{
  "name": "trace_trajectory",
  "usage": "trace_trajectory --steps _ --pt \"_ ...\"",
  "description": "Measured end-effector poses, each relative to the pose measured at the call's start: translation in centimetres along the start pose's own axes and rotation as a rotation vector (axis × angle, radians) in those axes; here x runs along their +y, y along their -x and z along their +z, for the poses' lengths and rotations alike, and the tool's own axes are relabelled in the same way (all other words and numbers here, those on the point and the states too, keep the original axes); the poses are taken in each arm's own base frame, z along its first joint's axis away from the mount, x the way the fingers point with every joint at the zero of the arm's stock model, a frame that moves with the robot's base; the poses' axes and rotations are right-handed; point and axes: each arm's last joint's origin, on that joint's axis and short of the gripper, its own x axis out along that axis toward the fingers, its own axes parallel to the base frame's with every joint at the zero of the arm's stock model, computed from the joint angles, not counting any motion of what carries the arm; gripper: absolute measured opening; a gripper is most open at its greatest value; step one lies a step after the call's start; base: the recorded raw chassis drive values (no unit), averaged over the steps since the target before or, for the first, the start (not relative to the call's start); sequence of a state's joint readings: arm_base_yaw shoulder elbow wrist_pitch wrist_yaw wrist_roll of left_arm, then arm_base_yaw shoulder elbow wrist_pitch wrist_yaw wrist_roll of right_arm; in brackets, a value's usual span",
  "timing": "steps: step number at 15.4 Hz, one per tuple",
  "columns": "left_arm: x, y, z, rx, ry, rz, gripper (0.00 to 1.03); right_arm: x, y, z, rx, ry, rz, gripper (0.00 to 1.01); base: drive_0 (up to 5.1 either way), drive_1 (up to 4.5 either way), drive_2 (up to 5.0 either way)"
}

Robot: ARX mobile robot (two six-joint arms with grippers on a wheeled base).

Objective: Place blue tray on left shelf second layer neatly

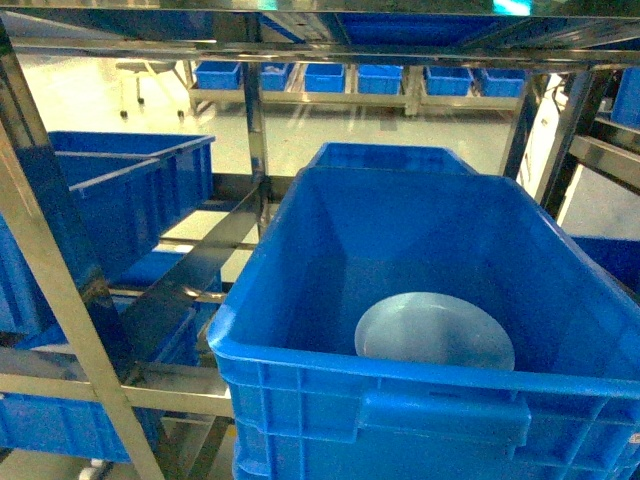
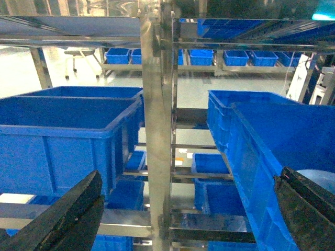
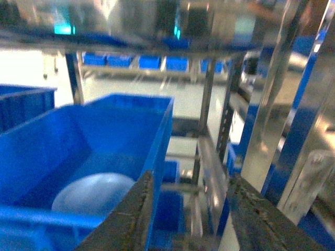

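The blue tray (image 1: 435, 332) lies flat on the bottom of a big deep-blue crate (image 1: 330, 365) right in front of me. It also shows in the right wrist view, where the tray (image 3: 94, 192) sits left of my right gripper (image 3: 191, 212). That gripper is open, with nothing between its fingers, just outside the crate's right wall. My left gripper (image 2: 188, 209) is wide open and empty, facing a steel post (image 2: 157, 130) of the left shelf (image 1: 60, 290). A sliver of the tray (image 2: 320, 180) shows at the right edge of the left wrist view. Neither gripper shows in the head view.
Blue crates (image 1: 120, 200) fill the left shelf's tiers, and another crate (image 1: 390, 157) stands behind the near one. Steel rails (image 1: 200, 262) cross between the racks. A steel shelf (image 1: 320, 30) runs overhead. More posts (image 3: 272, 120) stand close on the right.
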State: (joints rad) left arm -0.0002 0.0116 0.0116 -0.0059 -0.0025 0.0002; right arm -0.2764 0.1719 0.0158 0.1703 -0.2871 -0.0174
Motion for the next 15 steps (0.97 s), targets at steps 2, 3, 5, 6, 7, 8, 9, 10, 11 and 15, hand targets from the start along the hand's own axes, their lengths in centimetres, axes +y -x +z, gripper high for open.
trace_trajectory --steps 2,3,5,6,7,8,9,10,11,15 --pt "0.0 0.0 0.0 -0.001 0.0 -0.002 0.98 0.8 0.9 -0.1 -0.014 -0.003 -0.006 0.13 0.0 0.0 0.0" --pt "0.0 0.0 0.0 -0.002 0.0 -0.002 0.98 1.0 0.8 -0.3 0.005 -0.008 -0.006 0.02 0.0 0.0 0.0" --pt "0.0 0.0 0.0 -0.001 0.0 -0.002 0.98 1.7 0.8 -0.4 0.012 -0.015 -0.025 0.02 0.0 0.0 0.0" --pt "0.0 0.0 0.0 -0.002 0.0 -0.003 0.98 2.3 0.7 -0.3 0.01 -0.016 0.018 0.02 0.0 0.0 0.0" --pt "0.0 0.0 0.0 -0.002 0.0 -0.002 0.98 2.2 0.7 -0.3 0.012 -0.016 0.008 0.02 0.0 0.0 0.0" --pt "0.0 0.0 0.0 -0.001 0.0 -0.002 0.98 2.1 0.8 -0.3 0.009 -0.016 -0.011 0.02 0.0 0.0 0.0" --pt "0.0 0.0 0.0 -0.001 0.0 -0.002 0.98 2.1 0.7 -0.3 0.011 -0.016 -0.011 0.02 0.0 0.0 0.0" --pt "0.0 0.0 0.0 -0.002 0.0 -0.002 0.98 2.1 0.7 -0.3 0.011 -0.016 -0.011 0.02 0.0 0.0 0.0" --pt "0.0 0.0 0.0 -0.001 0.0 -0.002 0.98 2.1 0.8 -0.3 0.01 -0.017 -0.011 0.02 0.0 0.0 0.0" --pt "0.0 0.0 0.0 -0.002 0.0 -0.002 0.98 2.1 0.8 -0.3 0.011 -0.017 -0.011 0.02 0.0 0.0 0.0"
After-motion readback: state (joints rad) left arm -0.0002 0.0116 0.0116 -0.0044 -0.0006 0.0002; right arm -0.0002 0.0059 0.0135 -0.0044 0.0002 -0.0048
